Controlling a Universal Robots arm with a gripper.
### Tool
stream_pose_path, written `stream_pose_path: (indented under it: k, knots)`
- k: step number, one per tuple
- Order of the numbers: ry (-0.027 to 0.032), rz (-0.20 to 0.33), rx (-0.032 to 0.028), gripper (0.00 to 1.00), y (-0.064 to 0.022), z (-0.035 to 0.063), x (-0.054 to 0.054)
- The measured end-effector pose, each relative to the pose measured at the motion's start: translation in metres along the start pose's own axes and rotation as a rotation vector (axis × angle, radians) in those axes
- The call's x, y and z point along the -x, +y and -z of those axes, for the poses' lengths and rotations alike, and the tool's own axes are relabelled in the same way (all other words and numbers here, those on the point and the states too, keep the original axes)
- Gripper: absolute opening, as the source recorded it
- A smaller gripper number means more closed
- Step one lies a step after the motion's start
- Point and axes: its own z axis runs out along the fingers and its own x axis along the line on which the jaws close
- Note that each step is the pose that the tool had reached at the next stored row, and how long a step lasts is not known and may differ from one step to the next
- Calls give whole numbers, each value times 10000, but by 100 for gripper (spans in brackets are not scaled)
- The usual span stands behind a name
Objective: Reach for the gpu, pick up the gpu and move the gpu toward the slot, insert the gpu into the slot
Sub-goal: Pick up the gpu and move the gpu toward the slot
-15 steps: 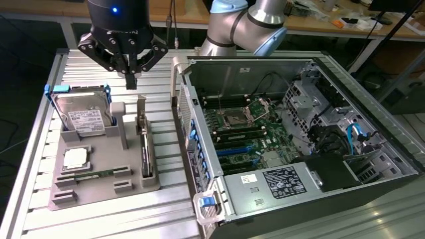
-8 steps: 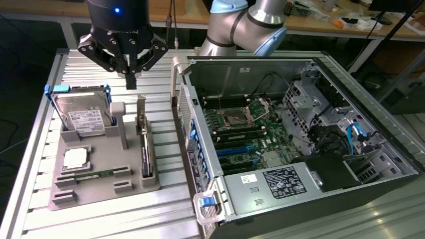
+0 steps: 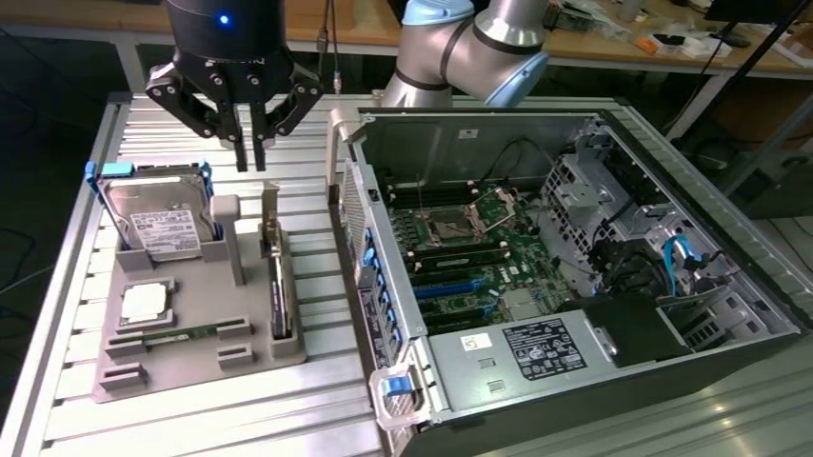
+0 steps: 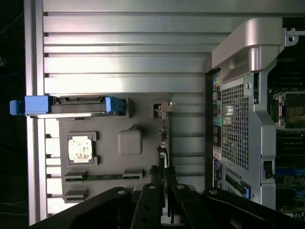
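gpu [image 3: 278, 295]: thin dark card, on edge in gray holder [image 3: 178, 367].

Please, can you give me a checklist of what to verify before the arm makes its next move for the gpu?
1. gpu stands on edge in gray holder: ok.
2. Gripper empty, jaws slightly apart: ok.
3. Gripper in line with gpu's top edge, by the wrist view: ok.
4. Gripper down at gpu: not ok, it hangs above the table.
5. Computer case open, blue slots free: ok.
6. Way over the case wall clear: cannot tell.
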Motion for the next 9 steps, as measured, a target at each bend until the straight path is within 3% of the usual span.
stream_pose_path:
  k: [1,4,5,7,9]
  knots:
    - [0,0,0,17,0,0,0]
    - [0,-1,0,36,0,0,0]
    - [0,0,-5,36,0,0,0]
    - [2,1,-14,48,-1,-14,0]
    - [9,0,-15,48,-2,-48,-1]
